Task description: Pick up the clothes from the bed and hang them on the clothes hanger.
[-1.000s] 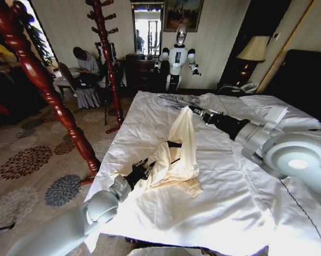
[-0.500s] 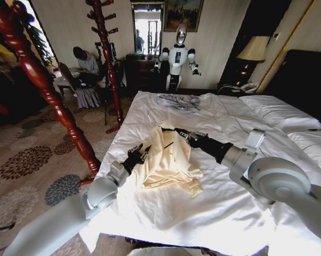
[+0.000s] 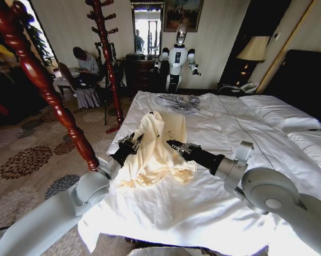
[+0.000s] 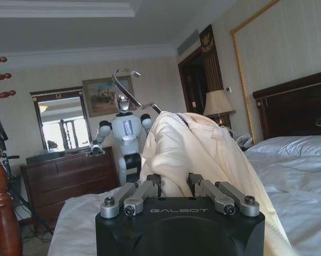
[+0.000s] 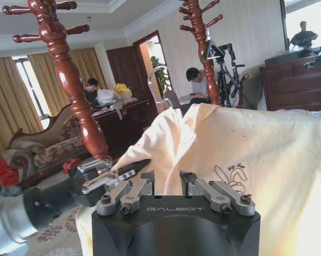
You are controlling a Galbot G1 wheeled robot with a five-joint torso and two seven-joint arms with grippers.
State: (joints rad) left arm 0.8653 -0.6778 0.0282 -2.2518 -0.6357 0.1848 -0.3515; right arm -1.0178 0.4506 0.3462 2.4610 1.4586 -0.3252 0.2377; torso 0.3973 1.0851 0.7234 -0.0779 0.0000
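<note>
Partway through, by the look of it: pale cream-yellow long-sleeved shirt of thin soft fabric [image 3: 152, 146] already draped over thin black triangular hanger with silver wire hook [image 3: 141, 104], raised in a peak above very large bed with plain white sheets [image 3: 224, 202], lower folds resting on the sheet. Left to do, judging from this: lifting it clear and hanging it somewhere, perhaps on tall red-brown turned wooden coat stand [image 3: 104, 53] left of the bed. Left gripper [image 3: 129, 143] at shirt's left side, fingers apparently pinching the fabric. Right gripper [image 3: 177, 146] just beside the cloth, apparently parted and empty. Compared with 0.5 s ago: shirt peak higher and farther up the bed, right gripper drawn back from the collar.
</note>
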